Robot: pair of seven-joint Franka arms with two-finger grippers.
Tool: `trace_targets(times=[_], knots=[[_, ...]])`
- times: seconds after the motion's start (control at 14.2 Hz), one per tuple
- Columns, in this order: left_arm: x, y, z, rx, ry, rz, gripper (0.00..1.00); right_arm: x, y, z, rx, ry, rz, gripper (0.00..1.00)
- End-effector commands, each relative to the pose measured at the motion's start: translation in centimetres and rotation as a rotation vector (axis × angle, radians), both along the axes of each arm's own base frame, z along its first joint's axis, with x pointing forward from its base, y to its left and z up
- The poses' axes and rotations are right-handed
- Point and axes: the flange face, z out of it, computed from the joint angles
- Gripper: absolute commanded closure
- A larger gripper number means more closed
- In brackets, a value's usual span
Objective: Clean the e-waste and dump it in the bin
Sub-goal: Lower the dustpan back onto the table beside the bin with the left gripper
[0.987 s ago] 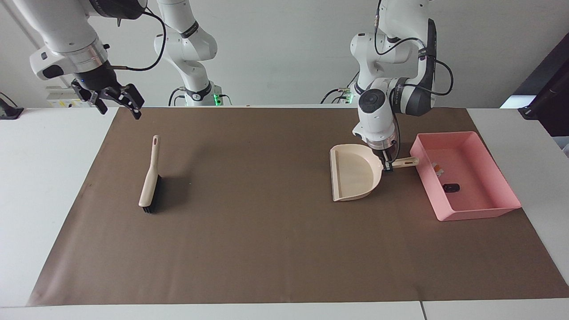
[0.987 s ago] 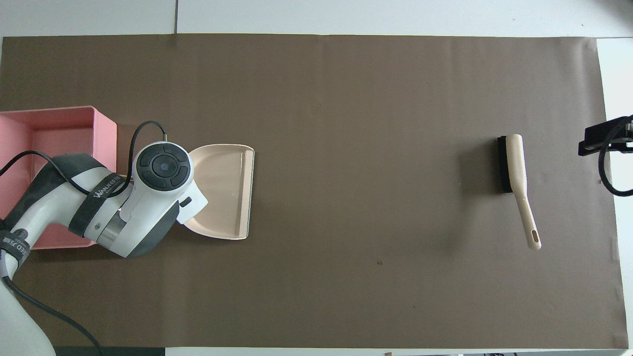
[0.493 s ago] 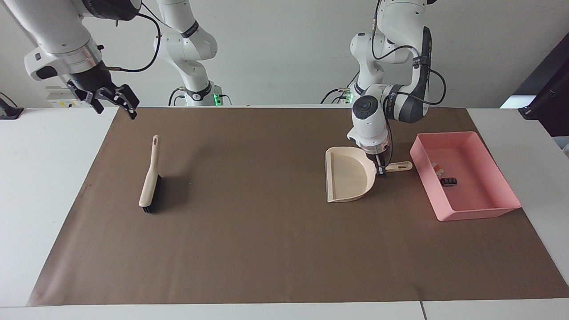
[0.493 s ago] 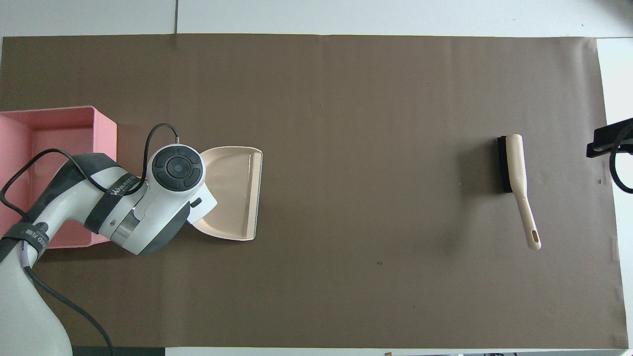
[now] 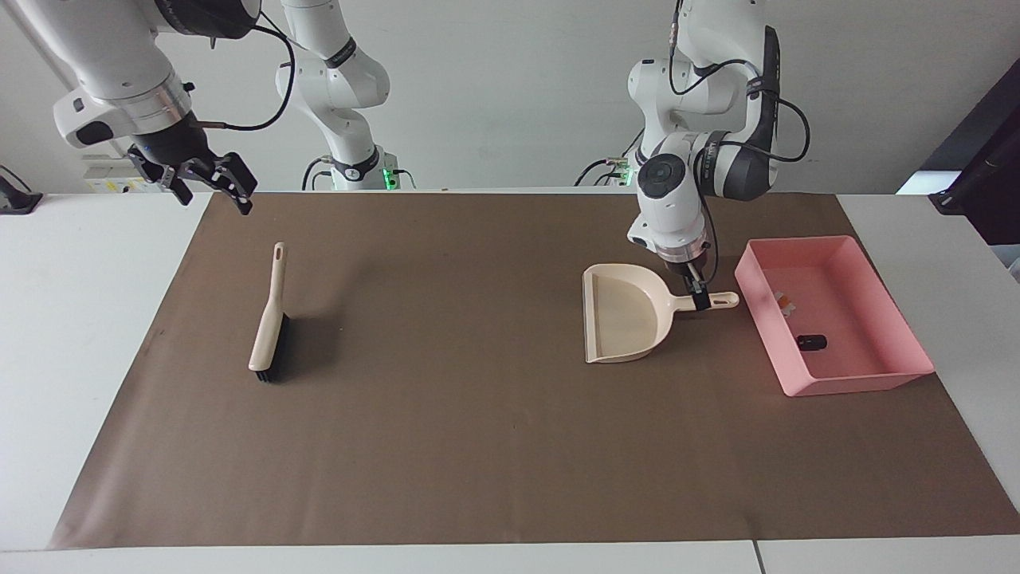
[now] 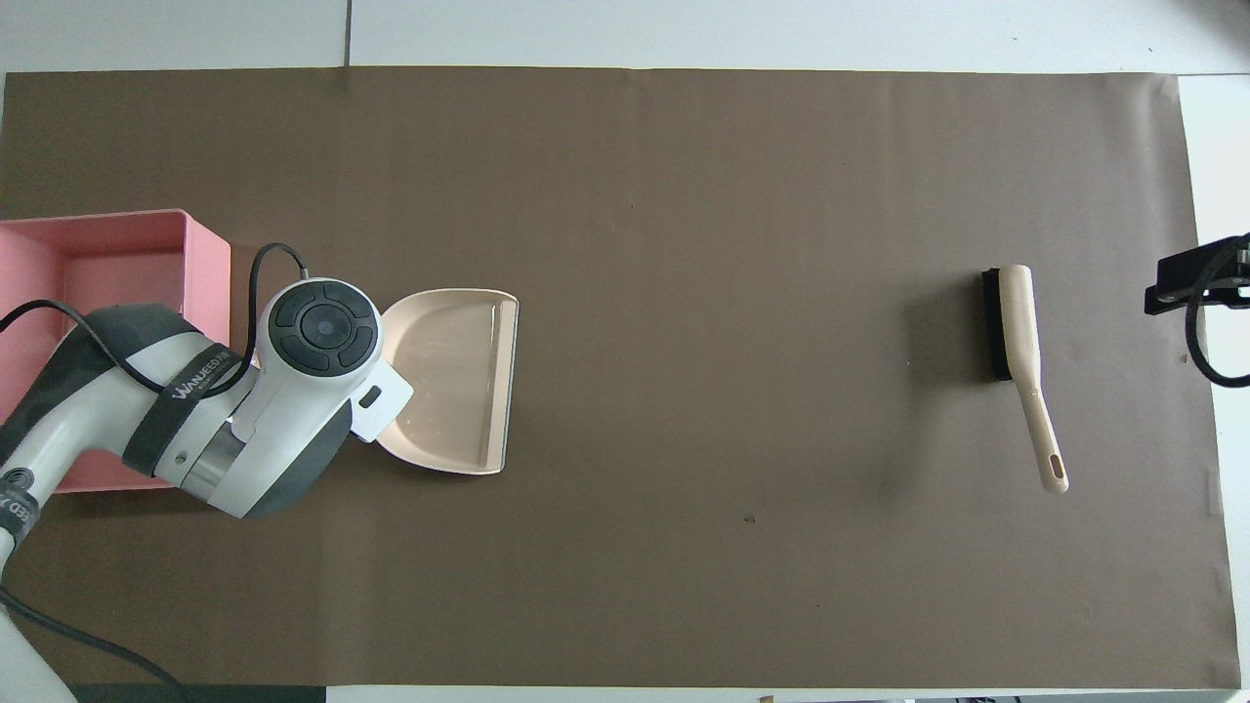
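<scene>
Both e-waste bits lie in the pink bin (image 5: 868, 375) at the left arm's end of the worktop: white-orange piece (image 5: 784, 301), black piece (image 5: 811, 342). Left gripper (image 5: 699, 300) is at the dustpan (image 5: 621, 312) handle, which points toward the bin; can't tell whether clenched or released. Right gripper (image 5: 209, 182) waits, spread, over the mat's right end; brush (image 5: 269, 319) lies nearest it.

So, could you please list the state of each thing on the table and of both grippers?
dustpan: flat on the mat, empty
bin: upright, holding both e-waste bits
white-orange bit: in the bin
black bit: in the bin
brush: lying on the mat, untouched
left gripper: at the dustpan's handle
right gripper: open, raised, waiting over the mat's edge
</scene>
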Motion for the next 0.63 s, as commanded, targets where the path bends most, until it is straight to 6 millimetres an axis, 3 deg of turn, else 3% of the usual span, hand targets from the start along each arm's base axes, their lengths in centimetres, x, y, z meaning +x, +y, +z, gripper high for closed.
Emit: trace_targets(times=[0.0, 0.14, 0.28, 0.42, 0.56], knots=[[-0.5, 4.4, 1.3, 0.013, -0.099, 0.432, 0.02, -0.8, 0.1, 0.0, 0.004, 0.008, -0.012, 0.0], [0.4, 8.0, 1.6, 0.01, -0.181, 0.718, 0.02, -0.7, 0.2, 0.0, 0.003, 0.005, -0.011, 0.0], [1.8, 11.0, 3.3, -0.075, -0.195, 0.905, 0.02, -0.7, 0.4, 0.1, 0.001, -0.001, -0.007, 0.0], [3.4, 14.3, 6.7, -0.188, -0.203, 1.055, 0.02, -0.6, 0.4, 0.2, 0.001, -0.007, 0.0, 0.0], [4.5, 15.8, 10.1, -0.237, -0.212, 1.118, 0.02, -0.4, 0.4, 0.2, 0.003, -0.022, 0.045, 0.0]])
